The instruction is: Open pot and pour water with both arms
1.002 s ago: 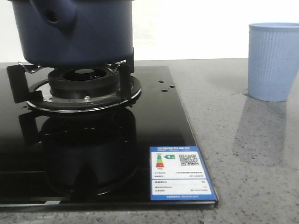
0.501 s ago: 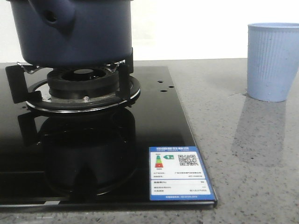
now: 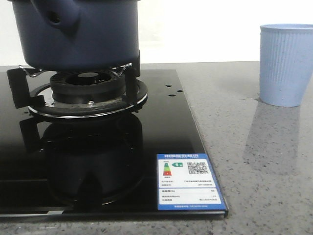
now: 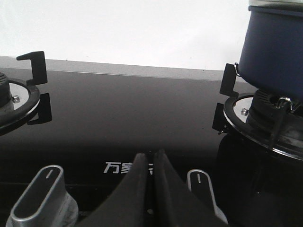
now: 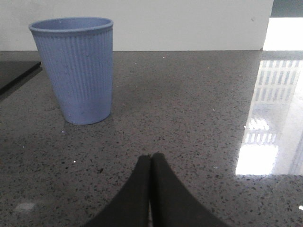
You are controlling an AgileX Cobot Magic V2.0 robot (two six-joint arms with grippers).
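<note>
A: Where is the pot [image 3: 76, 34] sitting right now?

B: It is resting on the burner grate [image 3: 83, 90] of the black glass stove [image 3: 161, 127], toward the far left corner of the bench [image 3: 264, 171]. Its stubby tubular handle [image 3: 56, 18] is pointing toward the front edge. The top of the pot is running out of view, so I cannot tell whether a lid is on it.

A: And what are the arms doing?

B: Both are waiting low. The left gripper [image 4: 149, 163] is hovering over the stove knobs [image 4: 40, 196] with its fingers pressed together, holding nothing. The right gripper [image 5: 150, 163] is likewise closed and empty, sitting over the speckled bench near the light blue cup [image 5: 75, 68], which is standing by the right edge.

A: How is the pot likely handling?

B: I am judging it rigid and fairly heavy, more so if it is carrying water, with smooth matte walls that are offering little purchase. The handle is looking like the only sensible hold; a firm, level clamp there should be limiting tipping and sloshing.
</note>
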